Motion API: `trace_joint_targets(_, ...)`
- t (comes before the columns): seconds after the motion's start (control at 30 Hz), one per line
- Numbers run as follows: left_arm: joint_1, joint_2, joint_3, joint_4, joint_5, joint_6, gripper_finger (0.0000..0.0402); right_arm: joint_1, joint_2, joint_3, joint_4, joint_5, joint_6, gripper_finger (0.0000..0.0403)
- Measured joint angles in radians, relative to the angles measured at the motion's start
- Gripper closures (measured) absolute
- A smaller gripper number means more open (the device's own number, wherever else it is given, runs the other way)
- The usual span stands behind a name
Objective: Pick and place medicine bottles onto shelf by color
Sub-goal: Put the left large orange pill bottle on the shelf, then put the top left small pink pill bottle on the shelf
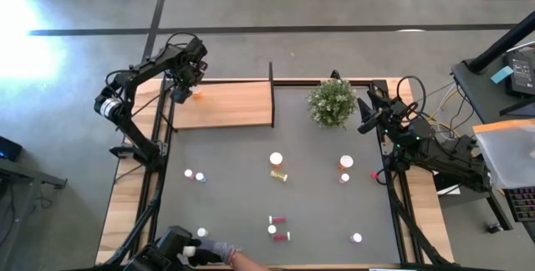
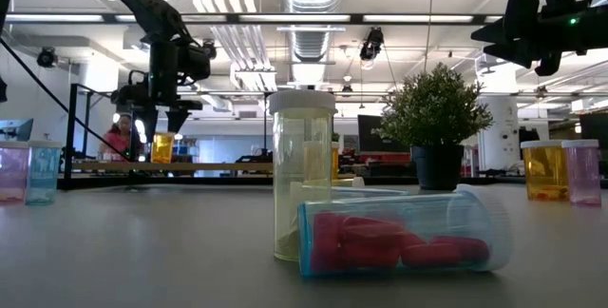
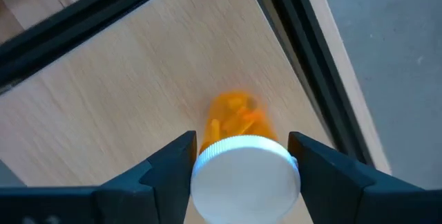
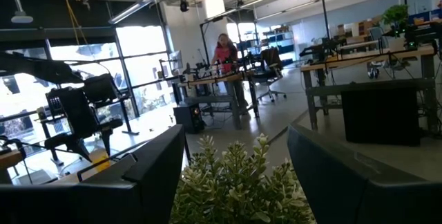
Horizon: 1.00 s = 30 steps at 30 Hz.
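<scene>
My left gripper [image 1: 184, 92] is over the far left corner of the wooden shelf [image 1: 226, 108], shut on an orange bottle [image 3: 236, 117] with a white cap. In the low view the bottle [image 2: 162, 147] stands upright below the fingers, right at the shelf board [image 2: 218, 166]. My right gripper [image 1: 366, 114] is open and empty in the air beside the potted plant [image 1: 332, 102]. Other bottles stand or lie on the grey mat: a yellow one upright [image 2: 302, 177], a red one on its side [image 2: 399, 241], and pink and blue ones [image 1: 195, 176]. My left gripper pinches the orange bottle's white cap [image 3: 245, 175] by its two opposite sides between the two fingers [image 3: 169, 165]. The fingers come from above, pointing down. The bottle is upright below them, its base at the shelf board; I cannot tell whether it rests on it.
An orange and a pink bottle [image 1: 345, 169] stand near the mat's right edge, and red ones [image 1: 279, 227] near the front. A person's gloved hand [image 1: 219, 253] reaches in at the near edge. The shelf's dark upright edge [image 1: 272, 95] stands at its right end.
</scene>
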Motion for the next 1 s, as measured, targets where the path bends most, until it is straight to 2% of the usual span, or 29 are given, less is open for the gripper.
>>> trace_joint_targets(0.3, 0.000, 0.001, 0.010, 0.021, -0.013, 0.090, 0.0123, 0.000, 0.000, 0.000, 0.000, 0.000, 0.000, 0.0154)
trace_joint_targets(0.53, 0.000, -0.020, 0.055, 0.019, -0.019, 0.183, 0.0089, 0.000, 0.000, 0.000, 0.000, 0.000, 0.000, 0.0154)
trace_joint_targets(0.83, -0.053, -0.108, 0.074, -0.038, -0.013, 0.266, 0.0081, 0.000, 0.000, 0.000, 0.000, 0.000, 0.000, 0.0154)
trace_joint_targets(1.0, -0.113, -0.145, 0.071, -0.139, 0.094, 0.277, 0.0081, 0.000, 0.000, 0.000, 0.000, 0.000, 0.000, 0.0154)
